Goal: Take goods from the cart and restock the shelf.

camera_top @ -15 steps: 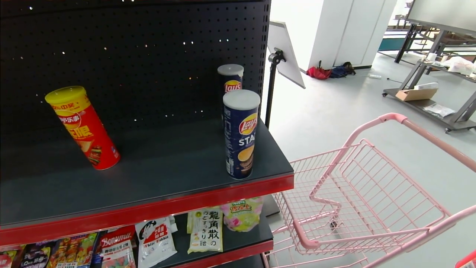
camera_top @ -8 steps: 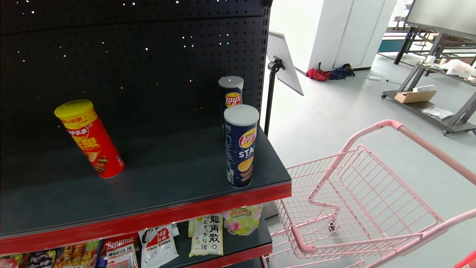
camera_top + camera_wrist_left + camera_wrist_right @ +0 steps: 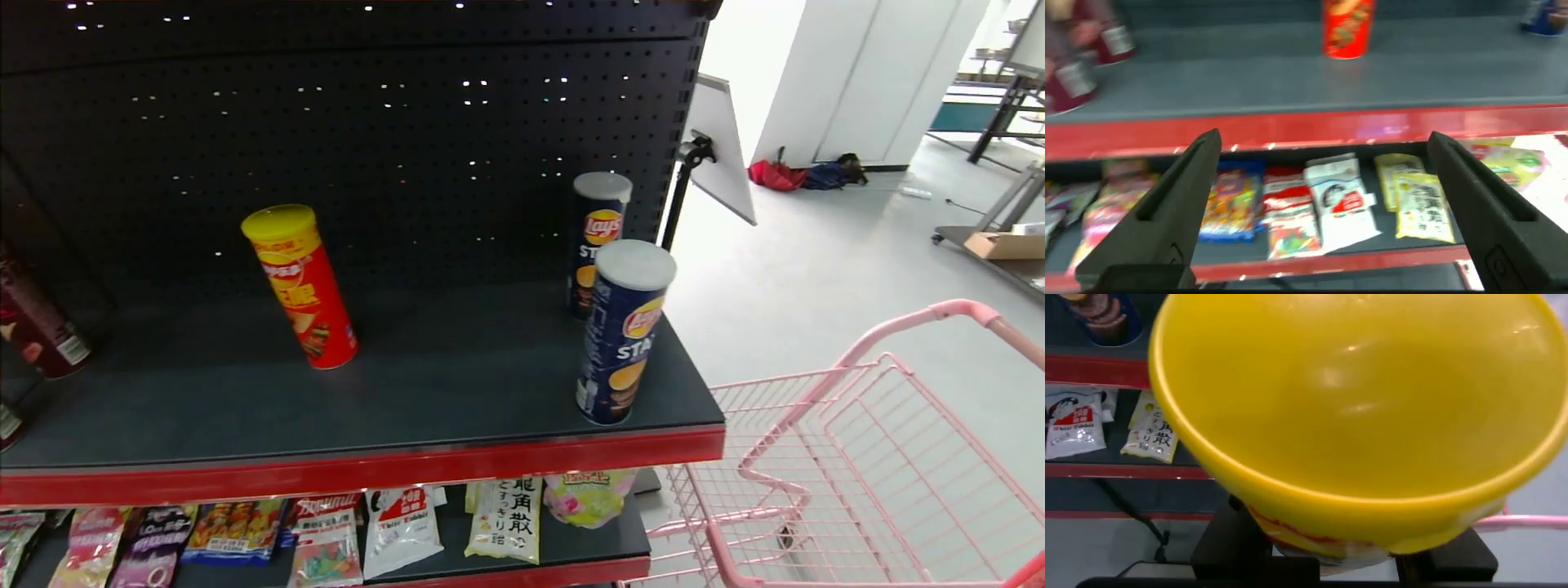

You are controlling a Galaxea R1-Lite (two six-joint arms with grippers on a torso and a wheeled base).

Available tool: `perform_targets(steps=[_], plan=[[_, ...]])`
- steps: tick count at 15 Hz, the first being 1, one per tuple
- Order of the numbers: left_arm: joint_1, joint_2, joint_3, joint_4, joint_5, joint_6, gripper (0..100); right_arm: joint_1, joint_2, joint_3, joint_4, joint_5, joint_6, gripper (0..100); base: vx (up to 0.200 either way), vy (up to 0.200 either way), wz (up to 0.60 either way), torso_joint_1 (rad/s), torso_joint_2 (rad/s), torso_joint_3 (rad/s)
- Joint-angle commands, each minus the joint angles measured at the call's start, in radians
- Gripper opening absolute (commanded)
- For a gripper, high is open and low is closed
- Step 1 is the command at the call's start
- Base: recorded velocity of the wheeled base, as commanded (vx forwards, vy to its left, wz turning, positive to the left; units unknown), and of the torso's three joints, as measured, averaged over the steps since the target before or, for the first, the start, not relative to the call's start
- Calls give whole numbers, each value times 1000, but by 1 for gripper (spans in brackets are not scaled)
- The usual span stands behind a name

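Observation:
On the dark upper shelf (image 3: 457, 392) a red chips can with a yellow lid (image 3: 300, 286) stands near the middle. One blue chips can (image 3: 624, 331) is at the shelf's right front corner, and a second blue can (image 3: 598, 243) stands behind it. My left gripper (image 3: 1323, 220) is open and empty, facing the shelf's red front edge (image 3: 1315, 131), with the red can (image 3: 1349, 28) beyond it. My right gripper (image 3: 1343, 559) is shut on a chips can, whose yellow lid (image 3: 1355, 416) is close to the camera. The pink cart (image 3: 857, 457) stands to the right of the shelf.
Dark red cans (image 3: 37, 327) stand at the upper shelf's left end. Snack bags (image 3: 400, 527) lie in a row on the lower shelf. A white board on a stand (image 3: 722, 147) is behind the shelf's right end. Grey floor (image 3: 816, 269) lies beyond the cart.
The whole head picture has shifted right, so the camera has turned left. The cans on the shelf have kept their places.

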Motion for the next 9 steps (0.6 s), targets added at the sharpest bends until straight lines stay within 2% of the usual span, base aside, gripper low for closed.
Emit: perform_targets(steps=[1,4,9], plan=[[0,1,0,0,1,0,100,1,-1,7,-2,0,-1,0,0,0,0,0,0,0],[0,1,0,0,1,0,100,-2,-62,44,-5,3,10,0,0,0,0,0,0,0],[0,1,0,0,-1,1,100,8,-237,141,-4,22,25,0,0,200,0,2,-1,1]])
